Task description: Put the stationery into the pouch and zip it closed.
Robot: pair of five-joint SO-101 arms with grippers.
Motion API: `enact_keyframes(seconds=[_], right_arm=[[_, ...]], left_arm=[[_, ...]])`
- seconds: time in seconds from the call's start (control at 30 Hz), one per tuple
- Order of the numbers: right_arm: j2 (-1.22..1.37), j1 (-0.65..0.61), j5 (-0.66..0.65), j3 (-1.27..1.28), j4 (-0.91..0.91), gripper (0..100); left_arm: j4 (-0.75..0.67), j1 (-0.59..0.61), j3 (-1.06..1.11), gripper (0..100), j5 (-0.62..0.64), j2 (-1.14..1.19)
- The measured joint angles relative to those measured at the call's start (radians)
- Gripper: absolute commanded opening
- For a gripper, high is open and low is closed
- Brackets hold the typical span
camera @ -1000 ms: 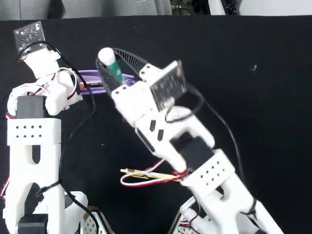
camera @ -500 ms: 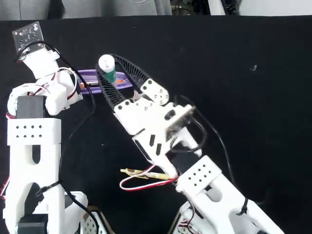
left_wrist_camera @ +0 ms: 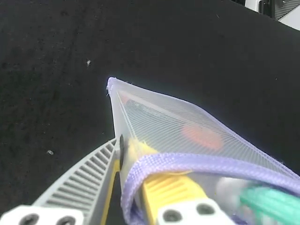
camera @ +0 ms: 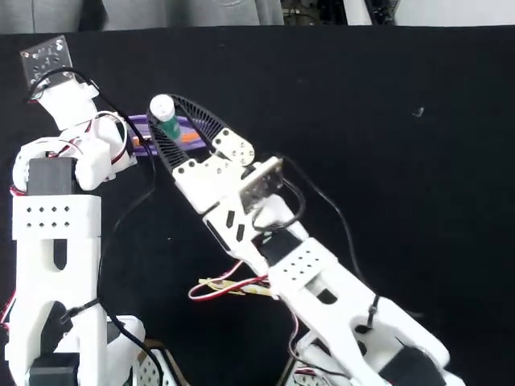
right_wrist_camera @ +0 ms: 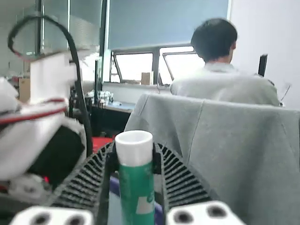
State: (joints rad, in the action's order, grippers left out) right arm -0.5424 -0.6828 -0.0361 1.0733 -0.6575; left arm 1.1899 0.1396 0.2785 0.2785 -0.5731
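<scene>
My right gripper is shut on a green glue stick with a white cap. It holds the stick upright over the purple-edged mesh pouch at the back left of the black table. In the right wrist view the glue stick sits between the black ribbed fingers. My left gripper is shut on the pouch at its zipper edge, with its yellow-padded finger inside the mouth. The green body of the glue stick shows at the open mouth, and something orange through the mesh.
A yellowish pencil lies on the table near the front, partly under the right arm and its red and white wires. The left arm stands along the left edge. The right half of the table is bare black surface.
My right gripper has swung left and down with the glue stick, bringing it to the pouch mouth, and its wrist has turned. The left arm and the pouch have stayed put.
</scene>
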Motion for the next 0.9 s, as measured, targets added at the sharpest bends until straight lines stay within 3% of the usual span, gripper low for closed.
enact_keyframes(seconds=[0.3, 0.67, 0.8, 0.9], right_arm=[[0.041, 0.0, 0.002, 0.003, -0.002, 19.8], [-0.014, 0.003, 0.002, 0.005, -0.002, 19.4], [-0.118, 0.069, 0.002, 0.005, 0.008, 11.2], [-0.227, 0.141, 0.002, 0.005, 0.135, 7.0]], left_arm=[[0.0, 0.003, 0.0, 3, 0.002, 0.0], [0.0, 0.008, 0.0, 3, 0.005, 0.0], [-0.003, 0.044, 0.0, 3, 0.006, 0.0], [-0.034, 0.1, 0.002, 3, 0.006, 0.0]])
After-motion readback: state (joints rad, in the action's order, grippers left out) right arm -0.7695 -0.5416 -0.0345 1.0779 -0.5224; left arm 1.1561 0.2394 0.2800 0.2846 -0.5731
